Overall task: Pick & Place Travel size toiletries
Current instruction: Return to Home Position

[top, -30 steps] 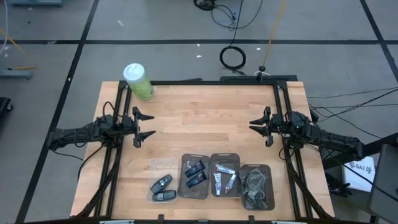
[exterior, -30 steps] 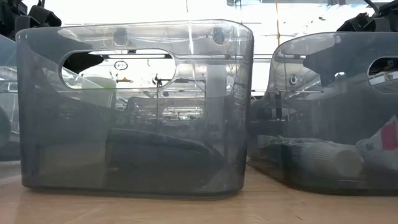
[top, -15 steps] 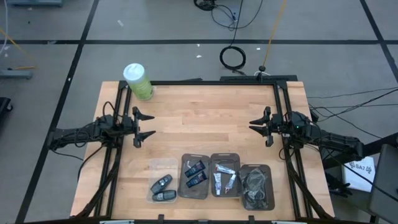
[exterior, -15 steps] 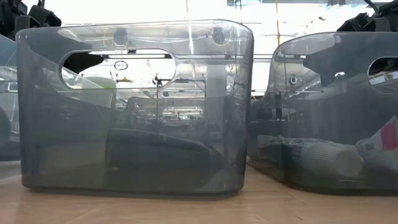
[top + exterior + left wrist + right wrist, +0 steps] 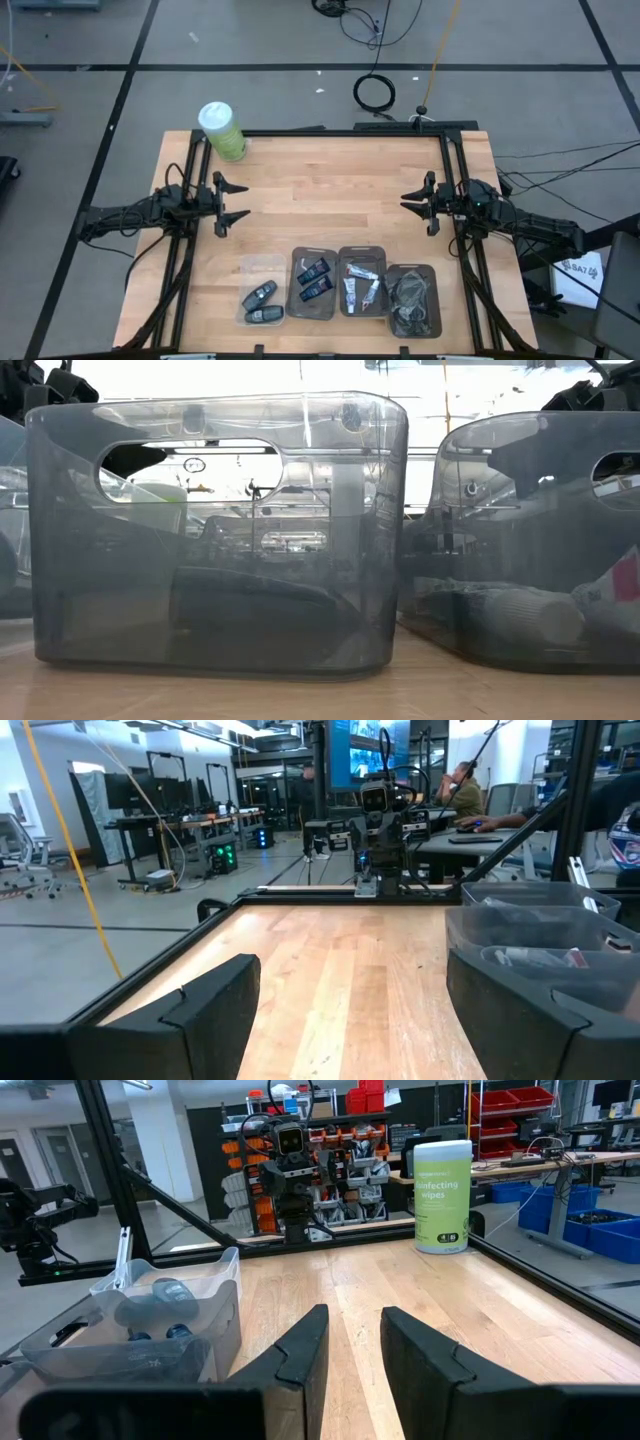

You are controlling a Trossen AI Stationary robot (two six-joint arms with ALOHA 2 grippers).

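The left gripper [image 5: 240,200] hangs over the left side of the wooden table [image 5: 330,200], its claw spread wide and holding nothing. Far behind it, at the table's far left corner, stands a tall green canister with a white lid [image 5: 222,130]. Along the near edge four small plastic bins sit in a row, well apart from both claws. The clear bin on the left [image 5: 262,268] holds two black oval bottles. Next to it, a smoky bin [image 5: 293,285] contains the dark navy tubes with pale ends [image 5: 314,279]. The third bin [image 5: 362,250] holds the white and silvery tubes with red marks [image 5: 360,287]. The last bin [image 5: 436,300] holds a dark tangle I cannot make out. The right gripper [image 5: 404,203] hangs over the table's right side, its claw set to a narrow gap and empty. From table height the smoky bin walls fill the view, with a blurred dark tube [image 5: 530,615] and pale tubes showing through.
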